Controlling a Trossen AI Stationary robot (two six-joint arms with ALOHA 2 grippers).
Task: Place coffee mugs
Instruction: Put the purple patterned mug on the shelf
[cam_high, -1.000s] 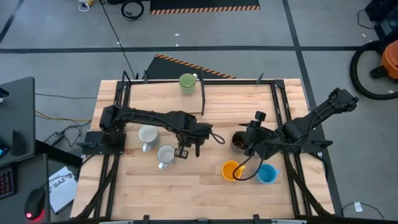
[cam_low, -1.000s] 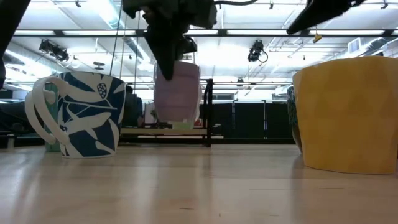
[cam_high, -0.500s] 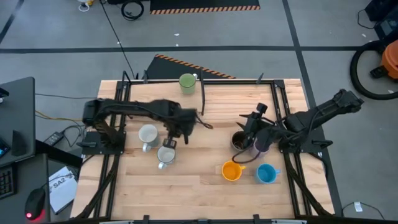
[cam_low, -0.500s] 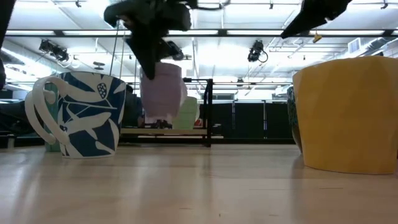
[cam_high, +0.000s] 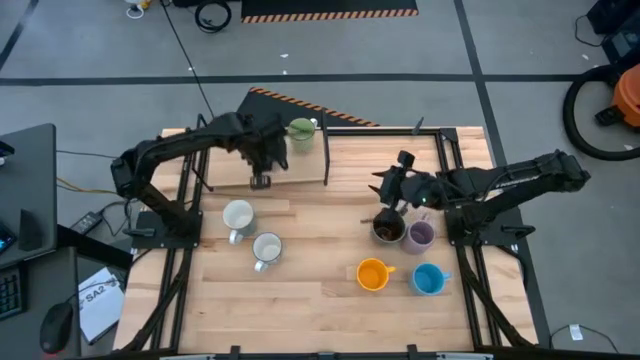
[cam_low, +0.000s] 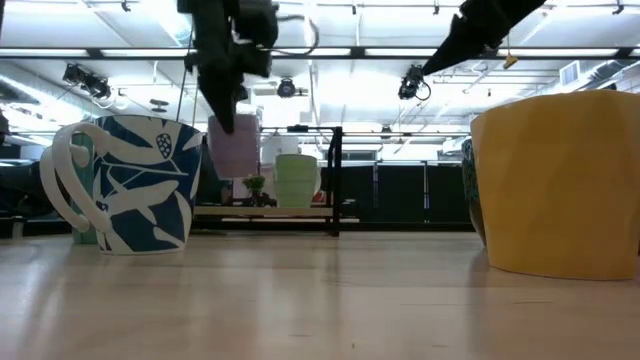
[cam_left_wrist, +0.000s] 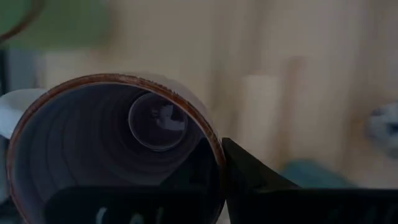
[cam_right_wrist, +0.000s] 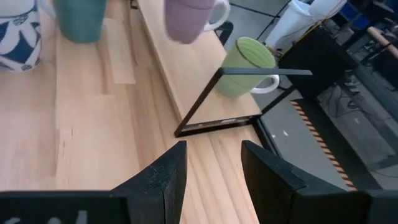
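Observation:
My left gripper (cam_high: 262, 158) is at the far left of the table, shut on a lilac mug (cam_low: 237, 148) with a white handle, held above a raised wooden shelf (cam_high: 300, 168). A green mug (cam_high: 300, 133) stands on that shelf, right of the held mug (cam_right_wrist: 189, 18). My right gripper (cam_high: 395, 190) is open (cam_right_wrist: 211, 168) and hovers just beyond the dark brown mug (cam_high: 387, 228) and a second lilac mug (cam_high: 420, 235), which stand side by side. The orange mug (cam_high: 372, 274) and blue mug (cam_high: 429, 280) stand nearer. Two white mugs (cam_high: 238, 218) (cam_high: 266, 250) stand at left. My left gripper holds the lilac mug by its wall at the rim (cam_left_wrist: 214, 146), with one finger inside the mug and one finger (cam_left_wrist: 255, 183) outside. The fingers come from above, pointing down. The mug hangs lifted clear of the shelf, roughly upright with its mouth up.
The shelf rests on a thin black frame (cam_right_wrist: 217, 118) along the table's far edge. Black rails (cam_high: 452, 170) run along the table's left and right sides. In the low view a white mug with a blue leaf pattern (cam_low: 130, 185) and the orange mug (cam_low: 560, 180) stand close.
My left gripper has carried the lilac mug from the table's middle toward the far-left, over to the shelf beside the green mug. My right gripper has drawn back toward the far edge, away from the orange and blue mugs. The second lilac mug now stands free beside the brown one.

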